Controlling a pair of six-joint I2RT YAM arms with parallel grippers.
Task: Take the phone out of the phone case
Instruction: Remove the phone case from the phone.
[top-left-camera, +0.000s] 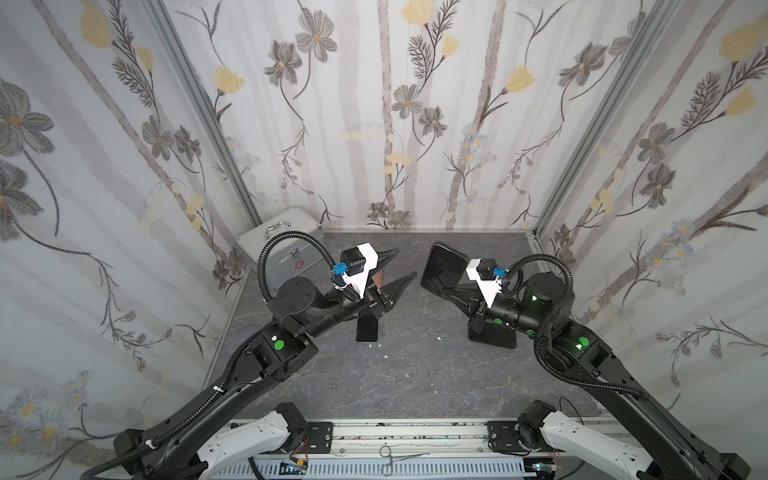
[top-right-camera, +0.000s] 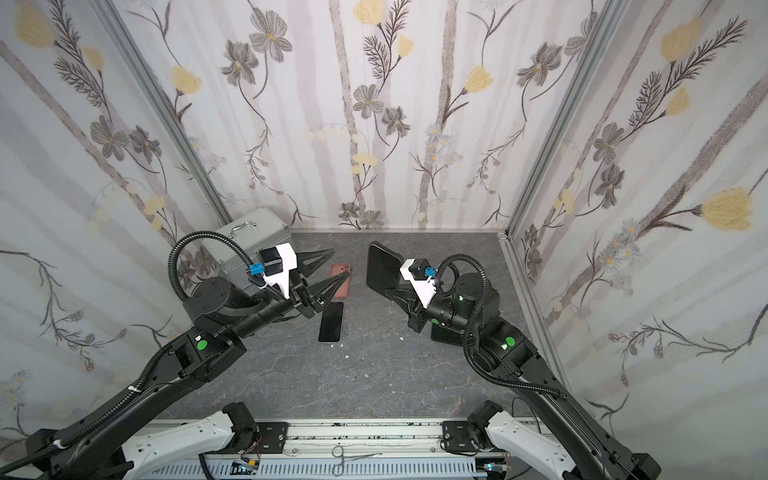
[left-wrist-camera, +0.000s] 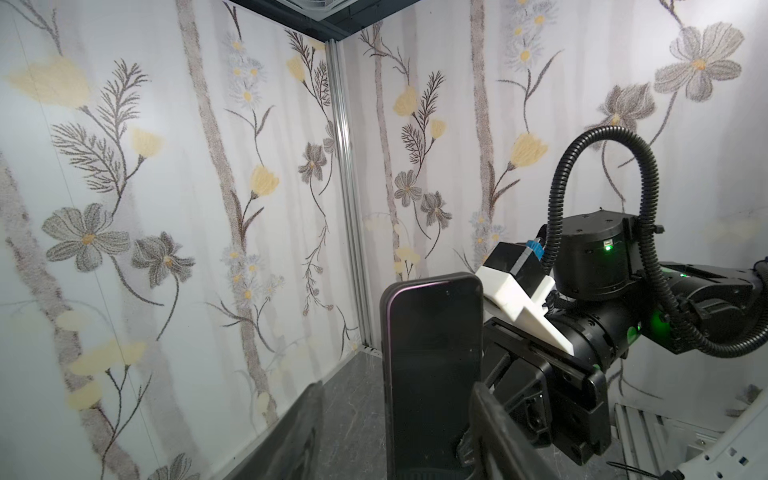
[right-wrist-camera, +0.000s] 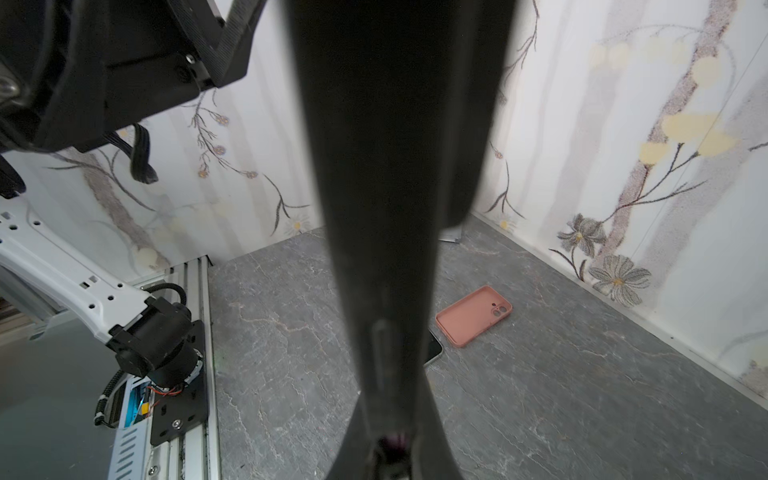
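Note:
An empty pink phone case (top-right-camera: 340, 281) lies flat on the grey table, also in the right wrist view (right-wrist-camera: 473, 316). A bare black phone (top-right-camera: 331, 322) lies just in front of it, apart from it. My left gripper (top-right-camera: 339, 265) hovers open above the pink case with nothing between its fingers (left-wrist-camera: 307, 419). My right gripper (top-left-camera: 451, 291) is shut on the lower end of a second dark phone with a purple edge (left-wrist-camera: 432, 365), held upright. Whether that phone wears a case I cannot tell.
A silver metal box (top-left-camera: 286, 249) stands at the back left corner. A flat black object (top-left-camera: 492, 334) lies under my right arm. Small white scraps (top-right-camera: 345, 356) dot the table. Forceps (top-left-camera: 399, 457) rest on the front rail.

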